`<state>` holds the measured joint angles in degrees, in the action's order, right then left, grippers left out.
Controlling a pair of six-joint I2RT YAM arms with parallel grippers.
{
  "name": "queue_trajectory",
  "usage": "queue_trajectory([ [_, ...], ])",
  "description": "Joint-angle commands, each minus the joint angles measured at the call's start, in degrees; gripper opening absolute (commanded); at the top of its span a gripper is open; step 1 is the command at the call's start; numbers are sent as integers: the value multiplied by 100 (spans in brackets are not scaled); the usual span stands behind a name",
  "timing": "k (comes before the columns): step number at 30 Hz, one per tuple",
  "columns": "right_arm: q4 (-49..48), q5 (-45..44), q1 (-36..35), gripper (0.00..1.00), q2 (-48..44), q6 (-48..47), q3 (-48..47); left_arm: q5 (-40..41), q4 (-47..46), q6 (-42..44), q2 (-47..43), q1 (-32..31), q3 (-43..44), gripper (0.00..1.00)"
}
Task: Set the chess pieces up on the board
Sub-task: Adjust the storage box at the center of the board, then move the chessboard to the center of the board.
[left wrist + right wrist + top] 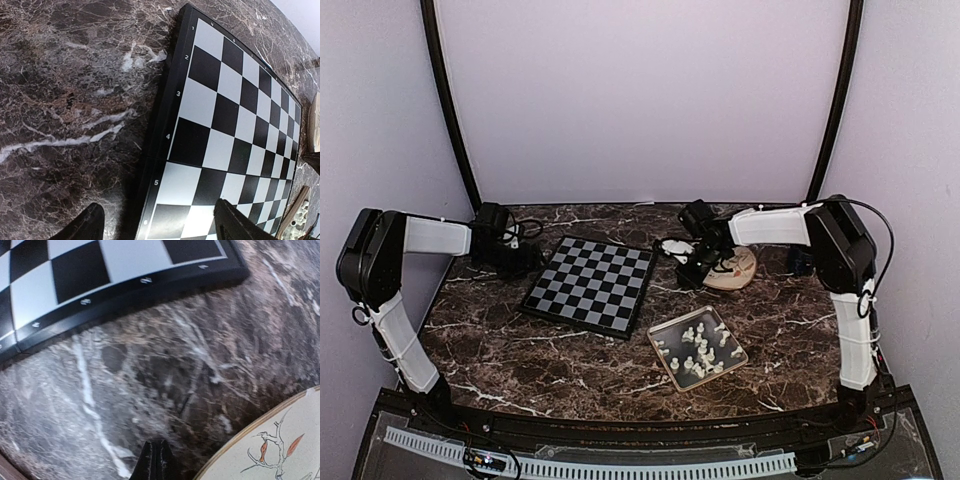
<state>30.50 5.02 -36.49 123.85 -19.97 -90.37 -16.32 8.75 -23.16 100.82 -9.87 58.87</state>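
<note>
A: Closest in, on the base side of both pairs of fingers?

B: Square tray (665, 362) on the marble table (520, 340), well short of the fingertips of the right gripper (692, 272) and further still from the left ones. Holds the chess pieces (700, 345), small cream figures scattered inside.

A: And the right fingers (152, 465)?

B: Pressed together tip to tip, clamping nothing. Low over bare marble, with the round plate (270, 450) just to one side of the tips and a corner of the board (75, 275) just beyond them.

A: And the left gripper (160, 227)?

B: Spread wide, though not fully, gripping nothing. Straddles the board's edge: one finger (87, 225) above marble, the other above the checkered squares, numbered border between them.

A: Board overall?

B: Lies flat on the marble between the two grippers, stretching away ahead of the left fingertips toward the right ones.
</note>
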Motion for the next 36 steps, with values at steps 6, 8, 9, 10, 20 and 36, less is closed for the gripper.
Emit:
queue_trajectory([
  [6, -121, -649, 663, 2, 69, 212, 64, -135, -14, -31, -228, -11, -122, 78],
  [8, -128, -619, 711, 2, 83, 195, 4, -134, 11, -38, -229, -15, -115, 78],
  [9, -108, -559, 715, 2, 103, 140, -69, -135, 23, -32, -229, -17, -116, 78],
  [10, -99, -491, 714, 3, 125, 122, -154, -135, 48, -40, -233, -29, -116, 78],
  [20, 537, 796, 690, 32, 1229, 712, -2423, -113, 767, -50, -984, -50, -422, 78],
  [36, 614, 2058, 525, 78, 2253, 1240, -3499, -477, 795, -69, -541, -44, -418, 81],
])
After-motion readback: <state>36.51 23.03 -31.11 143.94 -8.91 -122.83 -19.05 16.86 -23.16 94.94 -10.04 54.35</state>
